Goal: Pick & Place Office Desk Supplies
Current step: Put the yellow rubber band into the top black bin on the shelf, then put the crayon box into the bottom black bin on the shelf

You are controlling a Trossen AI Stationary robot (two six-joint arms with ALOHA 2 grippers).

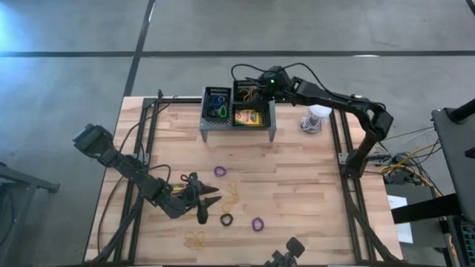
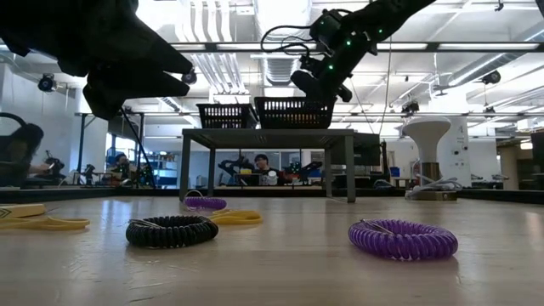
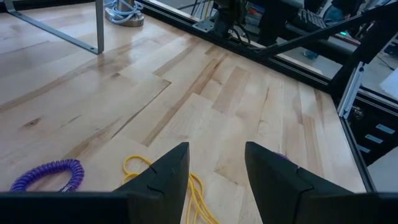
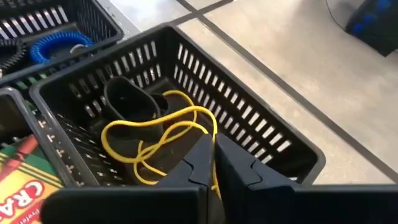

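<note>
Above far black mesh basket (image 4: 186, 81) on grey rack (image 1: 237, 127): right gripper (image 4: 214, 163), fingers pressed together, thin yellow rubber band (image 4: 163, 138) looping from tips into basket. Risk: band snagging on fingers, dragging back out on retreat. Left-middle of table: left gripper (image 3: 214, 171), fingers apart, empty, over yellow bands (image 3: 140, 167). Purple coil bands (image 2: 402, 238), black coil band (image 2: 172, 230) loose on wooden table (image 1: 297, 178); thin bands lying flat, easy to miss.

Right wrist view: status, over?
Right gripper shut over the black basket, thin yellow rubber bands inside. Left gripper open, well above table bands. Nothing blocking.
</note>
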